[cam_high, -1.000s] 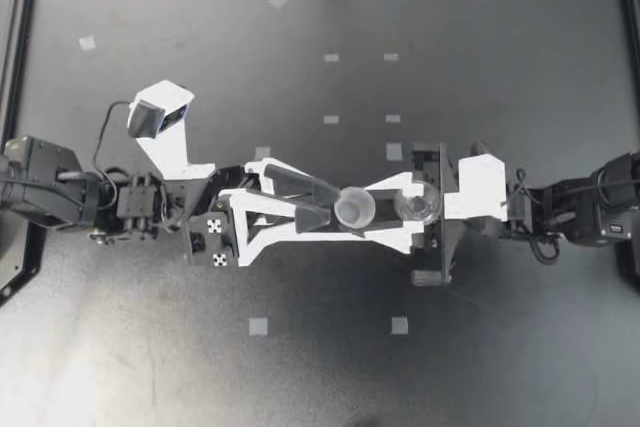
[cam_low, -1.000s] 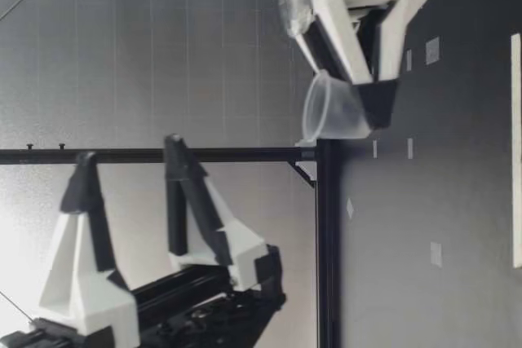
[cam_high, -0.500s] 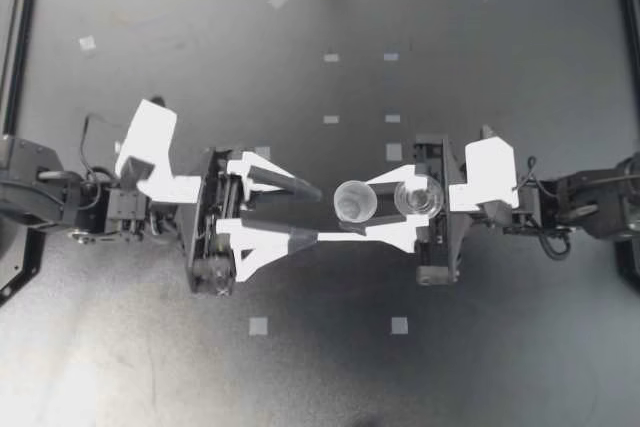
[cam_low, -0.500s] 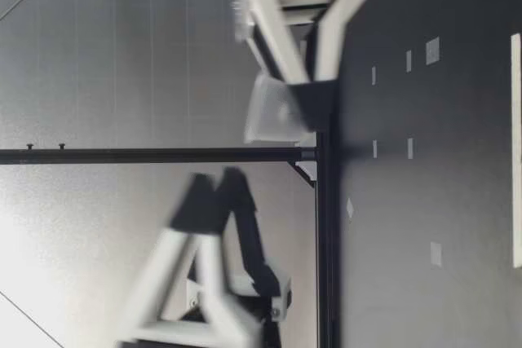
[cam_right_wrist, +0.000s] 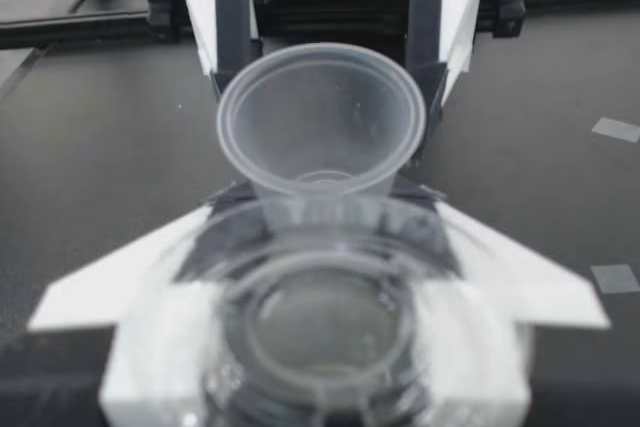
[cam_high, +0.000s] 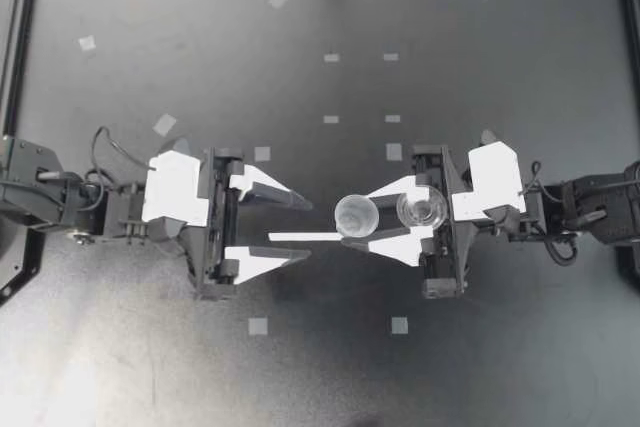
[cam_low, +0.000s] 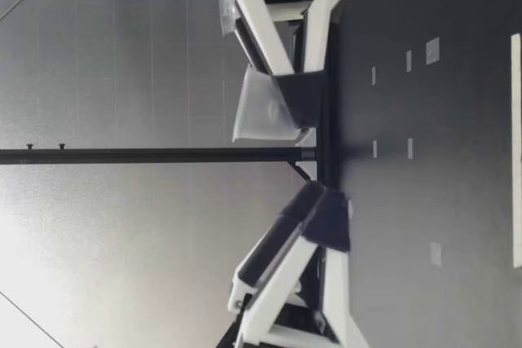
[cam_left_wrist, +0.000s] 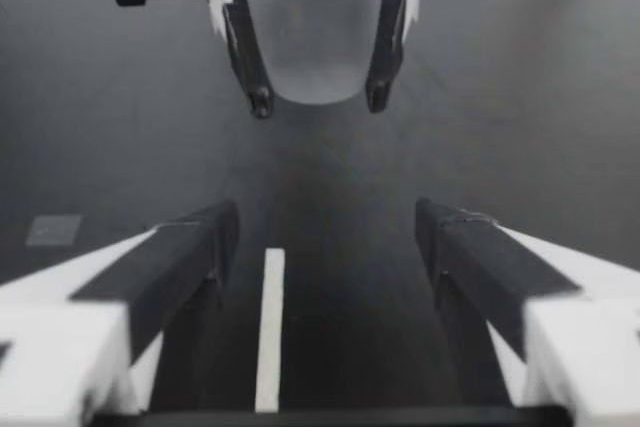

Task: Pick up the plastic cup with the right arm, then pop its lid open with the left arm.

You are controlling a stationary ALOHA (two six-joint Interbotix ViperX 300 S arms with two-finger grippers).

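One small clear cup [cam_high: 355, 213] hangs upright above the table [cam_high: 480, 67], pinched by my right gripper [cam_high: 355, 219]; my left gripper [cam_high: 308, 228] faces it, wide open, empty. Such thin plastic wants a light, level squeeze.

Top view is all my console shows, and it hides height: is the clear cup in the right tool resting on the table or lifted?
Observer: Lifted. In the low view the clear cup hangs upright above the table, held by the right tool.
Operator: How is it gripped?
Observer: The left wrist view shows both fingers against its wall from two sides, tips reaching below its base.
Operator: And the left tool's height?
Observer: Lower: in the low view the open, empty left tool shows its fingertips beneath the cup's base level.
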